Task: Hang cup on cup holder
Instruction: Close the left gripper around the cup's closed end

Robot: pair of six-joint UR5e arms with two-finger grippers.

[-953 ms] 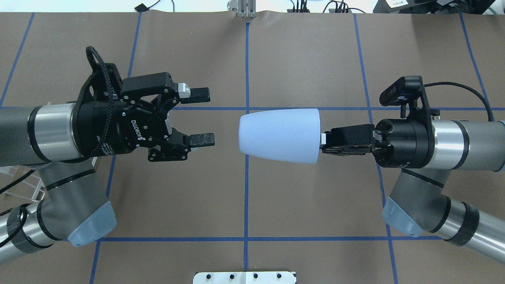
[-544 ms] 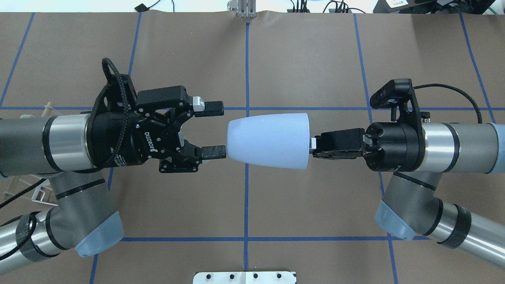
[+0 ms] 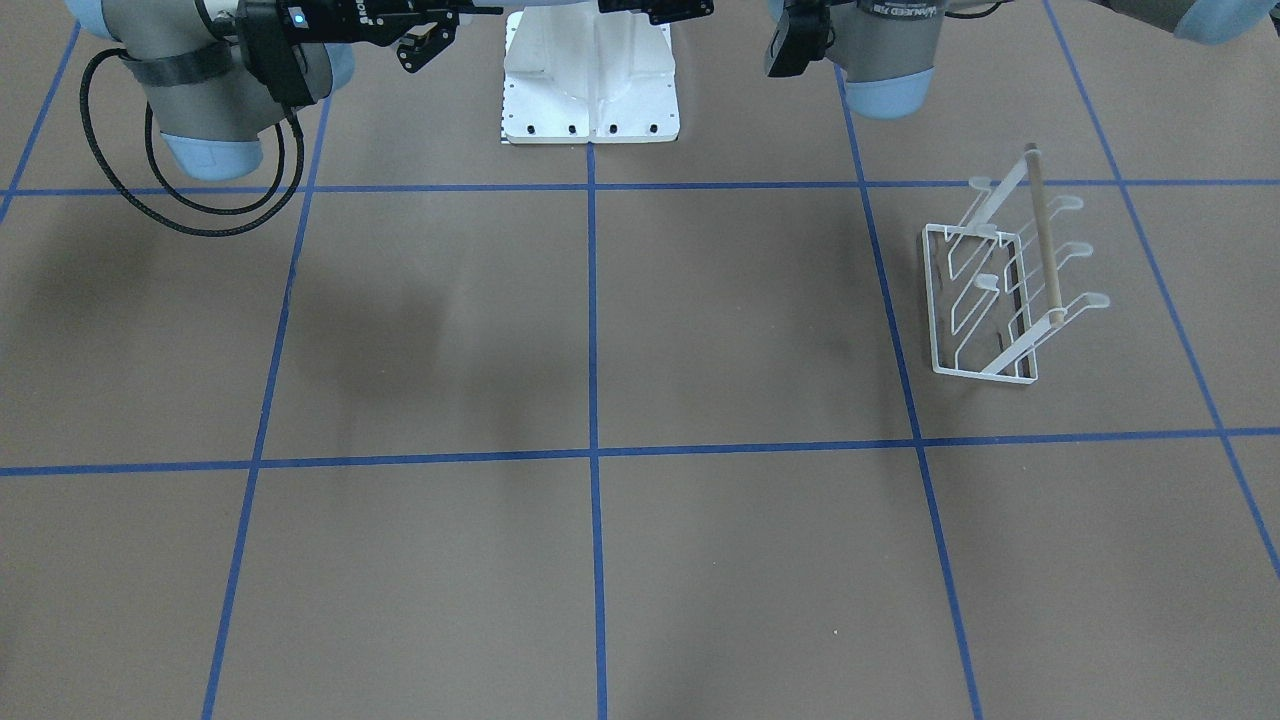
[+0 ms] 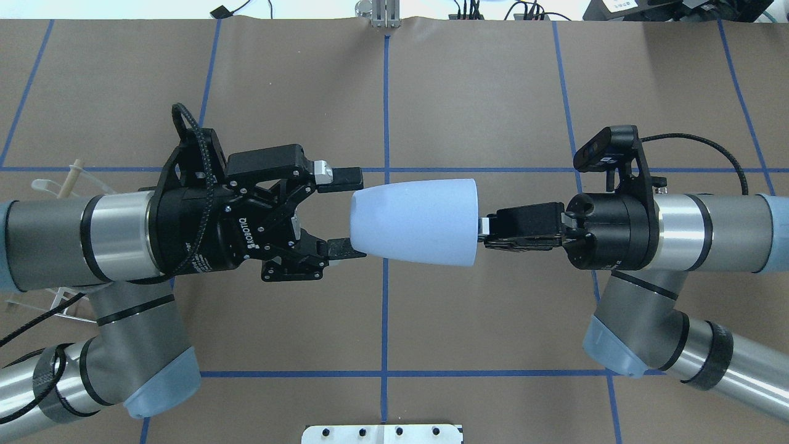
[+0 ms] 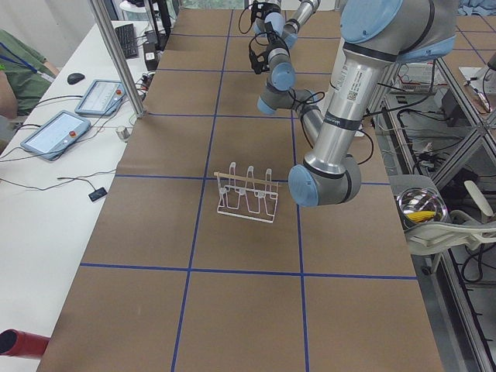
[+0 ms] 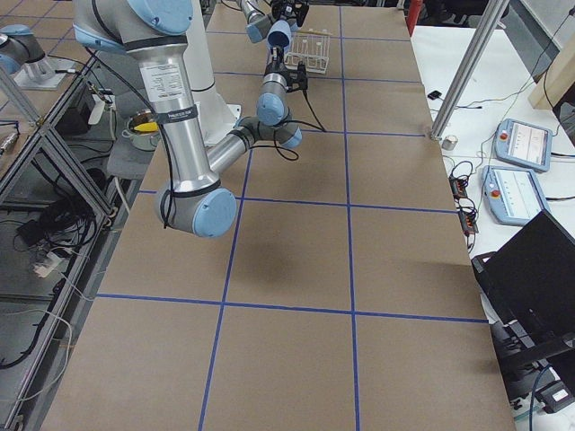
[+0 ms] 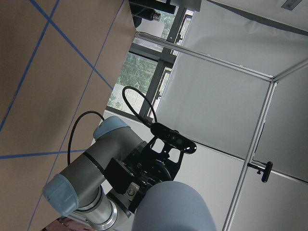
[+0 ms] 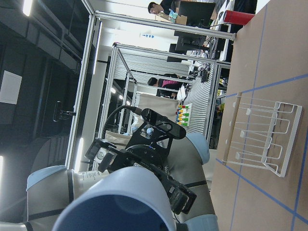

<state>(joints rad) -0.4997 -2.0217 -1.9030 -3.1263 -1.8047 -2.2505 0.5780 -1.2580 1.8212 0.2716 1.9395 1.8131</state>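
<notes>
- Two spread fingers of the left gripper (image 4: 347,213) straddle the narrow base of the cup (image 4: 416,222), which is held in mid-air with its long axis level between both arms.
- The right gripper (image 4: 487,227) pinches its wide rim.
- The cup holder (image 3: 1044,240) stands well apart, on the left arm's side.

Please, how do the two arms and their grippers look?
Both arms are grey tubes with silver rings and pale blue joint caps. The left gripper and the right gripper are black, with flat fingers; the left one bears white ROBOTIQ lettering. Black cables loop at each wrist.
</notes>
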